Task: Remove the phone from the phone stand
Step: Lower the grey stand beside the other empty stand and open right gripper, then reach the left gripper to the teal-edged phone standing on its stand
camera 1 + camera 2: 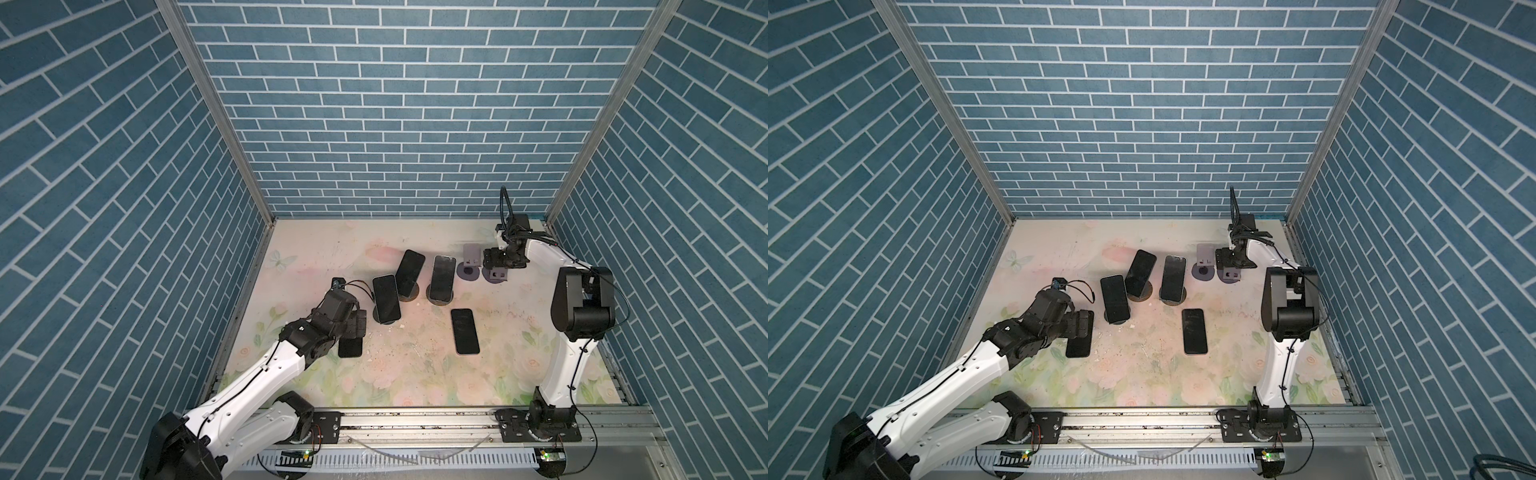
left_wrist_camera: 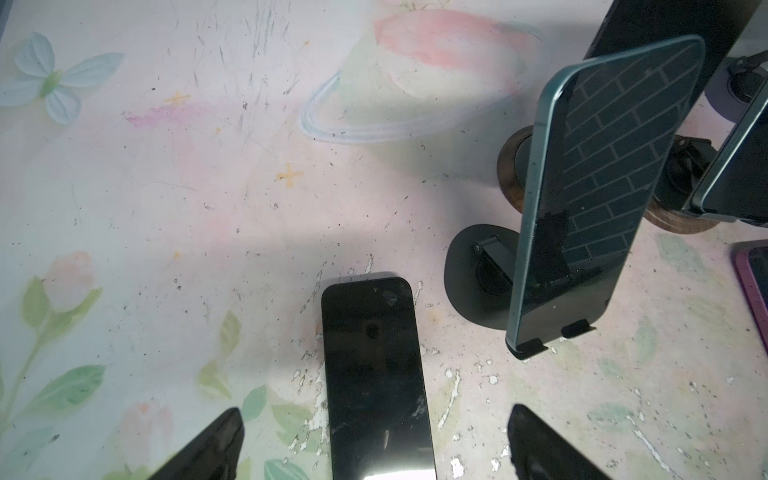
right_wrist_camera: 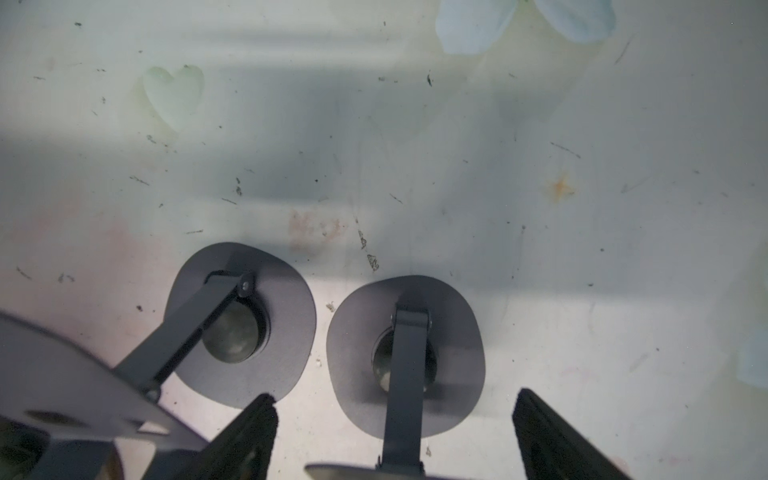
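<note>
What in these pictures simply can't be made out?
- Flat phone under the left gripper: in both top views the arm covers most of it; in the left wrist view the frame edge cuts off its end.
- Purple-cased phone: left wrist view, mostly cut off by the frame edge.
- Grey stands: right wrist view, their top plates are blurred and cut off by the frame edge.

The table [image 1: 415, 374] has a flower picture on top, scratched and chipped. Two dark phones lie flat on it: a middle phone [image 1: 465, 331] and a left phone [image 1: 351, 348]. A black stand [image 2: 469, 274], two brown stands [image 1: 408, 296] and two gray stands [image 3: 245, 324] sit on it too.
</note>
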{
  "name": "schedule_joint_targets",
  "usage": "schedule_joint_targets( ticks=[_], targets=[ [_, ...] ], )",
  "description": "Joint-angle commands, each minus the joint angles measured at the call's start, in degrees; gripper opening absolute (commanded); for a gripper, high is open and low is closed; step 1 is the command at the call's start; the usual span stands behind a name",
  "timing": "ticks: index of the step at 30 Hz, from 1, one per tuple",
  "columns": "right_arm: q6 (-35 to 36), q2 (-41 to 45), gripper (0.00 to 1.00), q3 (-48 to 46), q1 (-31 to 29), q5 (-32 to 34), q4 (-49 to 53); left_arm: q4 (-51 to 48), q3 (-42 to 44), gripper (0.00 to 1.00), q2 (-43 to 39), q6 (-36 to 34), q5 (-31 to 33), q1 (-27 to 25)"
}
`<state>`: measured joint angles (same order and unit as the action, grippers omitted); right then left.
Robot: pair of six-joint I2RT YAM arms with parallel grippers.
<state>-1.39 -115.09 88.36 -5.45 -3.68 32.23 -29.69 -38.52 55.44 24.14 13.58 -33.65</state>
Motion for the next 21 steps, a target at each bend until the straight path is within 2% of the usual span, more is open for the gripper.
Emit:
schedule_joint_targets(
  ticks=[1, 12, 17, 21],
  targets=[
    [-2.42, 3.13, 0.93, 0.92, 0.15, 0.37, -0.68, -1.68, -1.29, 1.00, -0.01, -0.59, 1.18, -0.82],
    [-7.80, 16.56, 0.94, -8.13, 0.02, 9.19, -3.57, -2.21, -3.99, 1.00, 1.83, 1.13, 2.48, -2.61],
    [-10.88, 21.40, 0.93, -12.77, -0.08, 10.45, -2.14, -2.60, -5.30, 1.00, 3.42, 2.76, 3.82, -3.38],
    [-13.96, 25.73, 0.93, -18.07, -0.27, 10.01, -2.65, -4.53, -7.30, 1.00, 4.82, 4.61, 7.48, -5.04]
  ],
)
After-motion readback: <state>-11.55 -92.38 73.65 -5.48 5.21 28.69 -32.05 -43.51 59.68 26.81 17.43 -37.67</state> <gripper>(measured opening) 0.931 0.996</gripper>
